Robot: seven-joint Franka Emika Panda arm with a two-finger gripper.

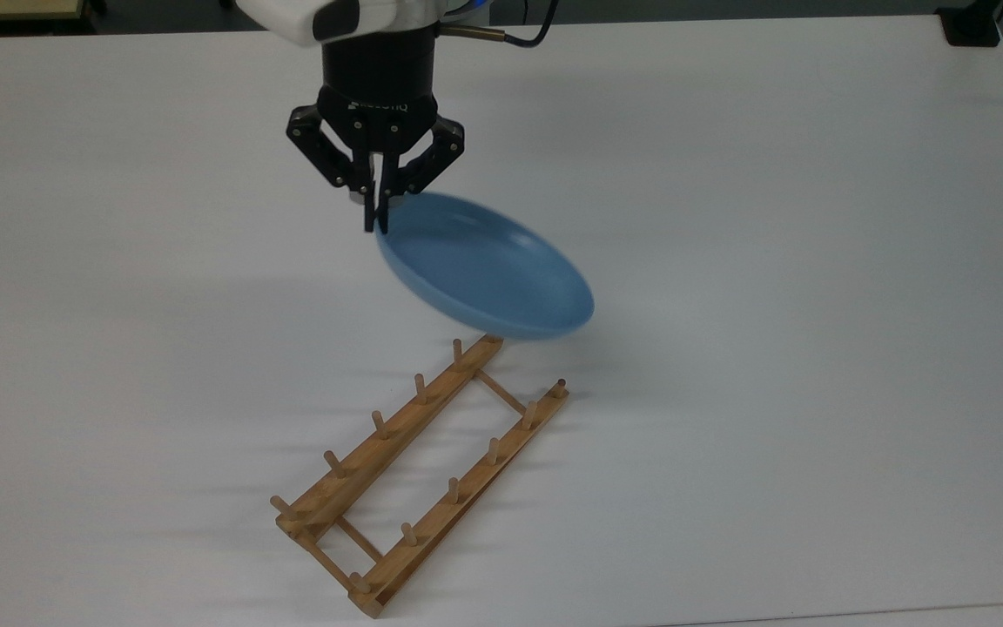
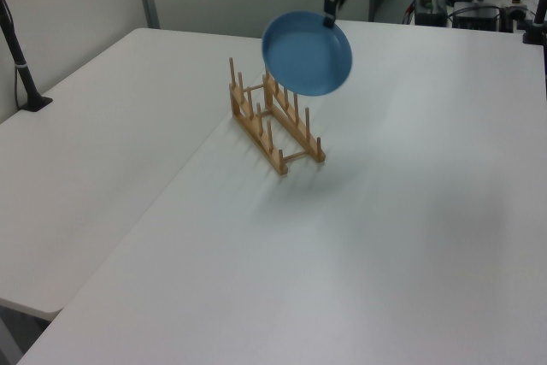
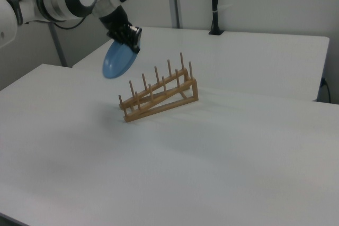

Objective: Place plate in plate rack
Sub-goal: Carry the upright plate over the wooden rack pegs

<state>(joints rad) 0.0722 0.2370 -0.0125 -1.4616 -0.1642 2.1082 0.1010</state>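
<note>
Your gripper (image 1: pixel 377 222) is clamped on the rim of the plate (image 1: pixel 484 270), holding it tilted in the air above the white table (image 1: pixel 815 261). The plate hangs over one end of the plate rack (image 1: pixel 419 470), not touching its pegs.

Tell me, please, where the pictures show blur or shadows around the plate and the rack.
Top view: the plate has a smeared far rim, and soft grey shadows streak leftward from the rack pegs across the table. Left view: a faint shadow lies on the table right of the rack; the plate looks soft-edged. Right view: the plate is soft at its lower edge.
</note>
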